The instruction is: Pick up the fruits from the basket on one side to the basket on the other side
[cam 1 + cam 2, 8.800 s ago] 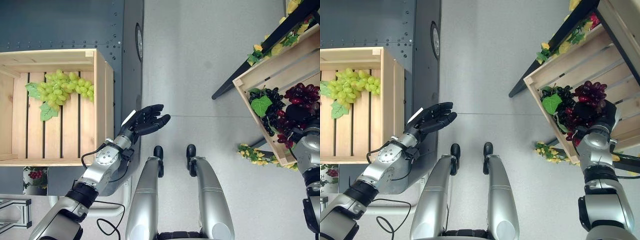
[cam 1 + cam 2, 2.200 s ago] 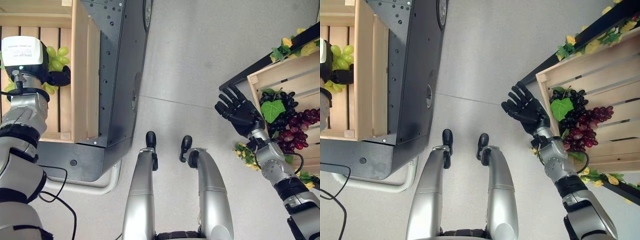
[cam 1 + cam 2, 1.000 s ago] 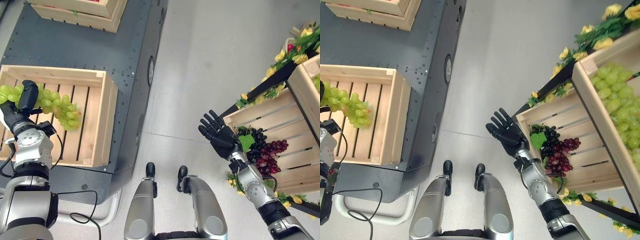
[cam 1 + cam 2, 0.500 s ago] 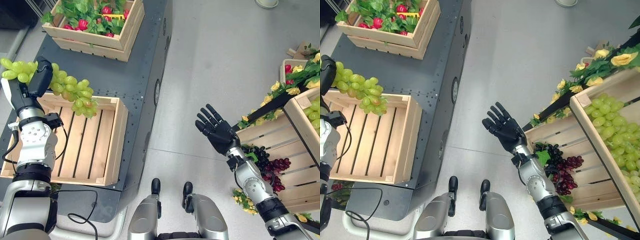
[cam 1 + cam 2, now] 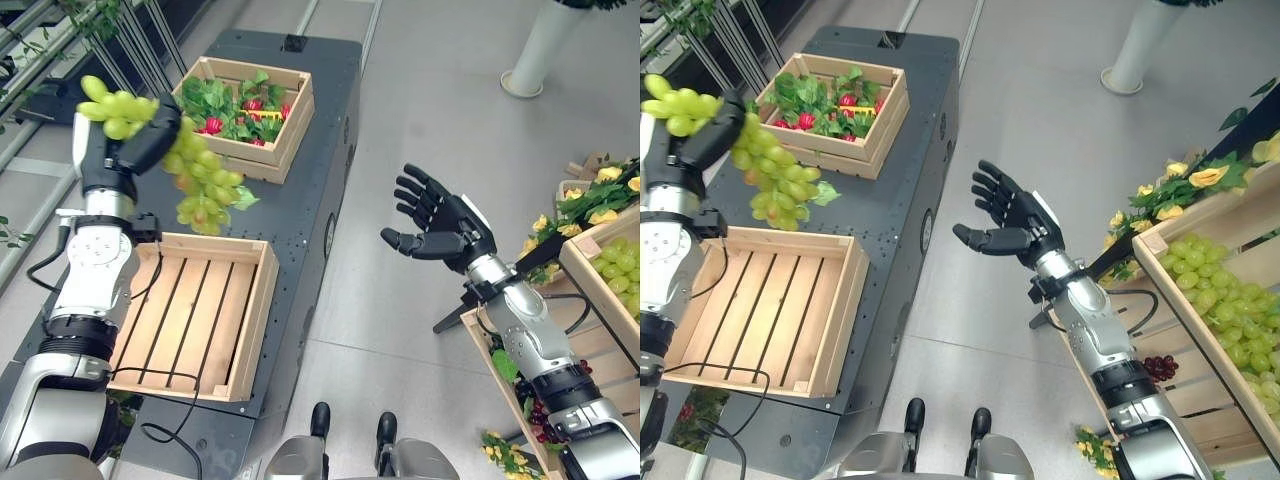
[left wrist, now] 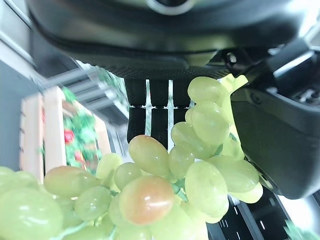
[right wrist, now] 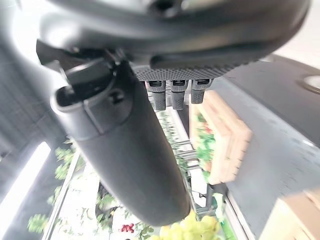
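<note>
My left hand (image 5: pixel 128 152) is shut on a bunch of green grapes (image 5: pixel 195 185), held high in the air over the far edge of an empty wooden crate (image 5: pixel 258 318) on the dark cart. The left wrist view has the grapes (image 6: pixel 192 167) close up between the thumb and fingers (image 6: pixel 280 125). My right hand (image 5: pixel 447 228) is open and empty, fingers spread, raised over the floor between the cart and the right-hand stand. A slanted crate on that stand holds dark grapes (image 5: pixel 1157 367), mostly hidden by my right arm.
A second crate (image 5: pixel 292 118) of leaves and red fruit sits at the cart's far end. On the right stand, an upper crate (image 5: pixel 1152 232) holds more green grapes (image 5: pixel 1225 295), with yellow flowers (image 5: pixel 1195 178) along its edge. A tall white planter stands on the grey floor.
The left hand has lifted the green grapes up out of the crate and higher. The right hand has risen and opened. The camera has tilted up, showing more of the cart.
</note>
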Available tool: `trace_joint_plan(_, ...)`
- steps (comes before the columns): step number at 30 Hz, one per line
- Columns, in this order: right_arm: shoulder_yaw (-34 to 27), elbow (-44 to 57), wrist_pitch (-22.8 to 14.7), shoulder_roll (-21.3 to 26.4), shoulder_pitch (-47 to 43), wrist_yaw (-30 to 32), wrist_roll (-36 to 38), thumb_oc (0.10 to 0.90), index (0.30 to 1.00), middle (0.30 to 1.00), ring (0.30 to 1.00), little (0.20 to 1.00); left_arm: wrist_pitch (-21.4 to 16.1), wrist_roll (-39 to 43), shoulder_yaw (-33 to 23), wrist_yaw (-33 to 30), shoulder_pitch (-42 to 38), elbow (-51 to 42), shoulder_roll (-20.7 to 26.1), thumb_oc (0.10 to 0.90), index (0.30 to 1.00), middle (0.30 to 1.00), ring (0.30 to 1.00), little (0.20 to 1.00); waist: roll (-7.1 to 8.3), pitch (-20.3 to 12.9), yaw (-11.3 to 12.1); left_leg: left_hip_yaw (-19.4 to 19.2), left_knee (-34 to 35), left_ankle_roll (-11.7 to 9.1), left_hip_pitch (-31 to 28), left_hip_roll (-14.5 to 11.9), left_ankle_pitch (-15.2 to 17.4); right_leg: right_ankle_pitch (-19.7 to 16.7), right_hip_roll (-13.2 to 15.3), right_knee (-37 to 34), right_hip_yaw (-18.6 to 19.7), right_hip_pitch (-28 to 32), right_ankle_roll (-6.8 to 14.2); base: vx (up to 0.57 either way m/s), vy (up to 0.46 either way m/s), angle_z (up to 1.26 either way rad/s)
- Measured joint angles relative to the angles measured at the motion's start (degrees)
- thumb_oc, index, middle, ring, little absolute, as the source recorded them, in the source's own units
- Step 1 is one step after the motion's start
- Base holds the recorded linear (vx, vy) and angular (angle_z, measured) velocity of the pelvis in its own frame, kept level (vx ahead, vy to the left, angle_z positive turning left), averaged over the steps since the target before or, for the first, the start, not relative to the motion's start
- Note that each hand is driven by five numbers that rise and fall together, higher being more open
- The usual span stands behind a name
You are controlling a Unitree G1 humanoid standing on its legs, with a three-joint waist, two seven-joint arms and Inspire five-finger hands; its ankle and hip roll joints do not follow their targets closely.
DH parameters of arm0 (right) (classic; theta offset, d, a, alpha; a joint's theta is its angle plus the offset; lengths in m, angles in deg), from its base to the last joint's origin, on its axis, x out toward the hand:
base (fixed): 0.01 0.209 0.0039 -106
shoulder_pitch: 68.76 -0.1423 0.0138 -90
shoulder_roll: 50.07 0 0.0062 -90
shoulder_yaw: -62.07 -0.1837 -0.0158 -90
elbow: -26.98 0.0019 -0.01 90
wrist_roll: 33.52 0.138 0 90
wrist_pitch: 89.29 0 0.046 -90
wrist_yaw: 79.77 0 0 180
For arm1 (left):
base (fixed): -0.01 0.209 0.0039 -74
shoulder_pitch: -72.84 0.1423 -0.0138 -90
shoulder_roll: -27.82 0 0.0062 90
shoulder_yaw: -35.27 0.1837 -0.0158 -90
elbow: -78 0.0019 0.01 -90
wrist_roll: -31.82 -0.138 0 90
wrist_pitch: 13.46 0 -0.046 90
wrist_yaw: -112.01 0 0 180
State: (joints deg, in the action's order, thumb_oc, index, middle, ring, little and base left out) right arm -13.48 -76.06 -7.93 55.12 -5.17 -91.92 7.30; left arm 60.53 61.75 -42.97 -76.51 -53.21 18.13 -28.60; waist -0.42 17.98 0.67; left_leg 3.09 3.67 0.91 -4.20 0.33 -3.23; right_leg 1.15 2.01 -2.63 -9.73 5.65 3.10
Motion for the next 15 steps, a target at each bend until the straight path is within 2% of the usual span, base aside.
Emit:
trace_joint_plan(2, 0.21, 0.00, -0.54, -0.18, -2.64, -0.01, 0.08, 0.800, 0.900, 0.900, 0.900, 0.900, -0.04, -0.59, 1.86, 0.95, -1.72, -0.94, -0.96, 0.400, 0.300, 0.300, 0.300, 0.300, 0.07, -0.08, 0.09, 0.09, 0.93, 0.13, -0.23, 0.27, -0.60, -1.37, 0.01, -2.47, 0.15, 1.03, 0.15, -0.01, -0.046, 0.02)
trace_joint_plan(6, 2.61, -0.03, -0.75, -0.27, -7.26, -0.05, 0.06, 0.800, 0.900, 0.900, 0.900, 0.900, -0.05, -1.09, 4.42, 2.49, -5.14, -1.39, -2.73, 0.400, 0.300, 0.300, 0.300, 0.300, 0.13, -0.11, -0.21, -0.05, 1.14, 0.32, -0.30, 0.61, -0.85, -1.60, 0.13, -2.47, 0.70, 0.90, 0.40, 0.02, -0.046, -0.01)
trace_joint_plan(11, 3.12, 0.06, -0.89, -0.90, -9.27, -0.32, 0.16, 0.800, 0.900, 0.900, 0.900, 0.900, -0.06, -1.08, 5.93, 4.64, -6.66, -8.35, -4.12, 0.400, 0.300, 0.300, 0.300, 0.300, 0.17, -0.13, -0.51, -0.26, 1.28, 0.40, -0.47, 0.69, -0.90, -1.78, 0.28, -2.47, 3.09, 0.84, 0.69, 0.05, -0.061, -0.03)
trace_joint_plan(13, 3.15, -0.07, 0.71, -0.78, -9.88, -0.31, 0.14, 0.800, 0.900, 0.900, 0.900, 0.900, -0.05, -1.07, 7.01, 5.63, -8.25, -9.46, -4.16, 0.400, 0.300, 0.300, 0.300, 0.300, 0.18, -0.14, -0.75, -0.38, 1.29, 0.40, -0.53, 0.64, -0.91, -1.79, 0.28, -2.47, 3.17, 0.85, 0.72, 0.02, -0.047, -0.04)
trace_joint_plan(15, 4.10, -0.18, 3.99, -0.72, -11.28, -0.36, 0.18, 0.800, 0.900, 0.900, 0.900, 0.900, 0.04, -1.06, 8.26, 6.73, -10.83, -9.94, -4.16, 0.400, 0.300, 0.300, 0.300, 0.300, 0.20, -0.15, -1.55, -0.50, 1.29, 0.42, -0.67, 0.62, -0.92, -1.83, 0.23, -2.47, 3.29, 0.91, 0.77, 0.01, -0.053, -0.04)
